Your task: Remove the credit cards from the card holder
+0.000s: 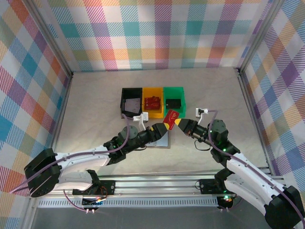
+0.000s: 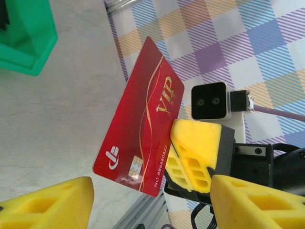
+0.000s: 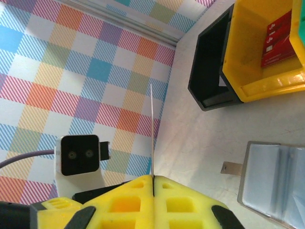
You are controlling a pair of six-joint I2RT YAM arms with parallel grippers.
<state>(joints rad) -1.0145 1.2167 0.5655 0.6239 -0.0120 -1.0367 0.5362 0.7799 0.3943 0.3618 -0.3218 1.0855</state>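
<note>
While hanging over the pale tabletop just in front of a row of bins, pinching a glossy red rectangular plastic credit card by its lower edge between the tightly closed yellow fingers of the right gripper. Holding that card tilted up in the air, clear of the table, with its gold "VIP" lettering and chip facing the left wrist camera. Presenting it edge-on, as a thin line rising out of the closed jaws, to the right wrist camera.

Keeping the left gripper wide, its two yellow fingers spread well apart and touching nothing, with the card's lower corner hovering just beyond the gap between them.

Leaving the small flat grey bifold card holder lying open on the table right beneath the left gripper, slip pockets facing up.

Facing a black plastic bin, a yellow plastic bin and a green plastic bin side by side behind both grippers. Carrying, in the yellow bin, several overlapping red cards with white markings.
</note>
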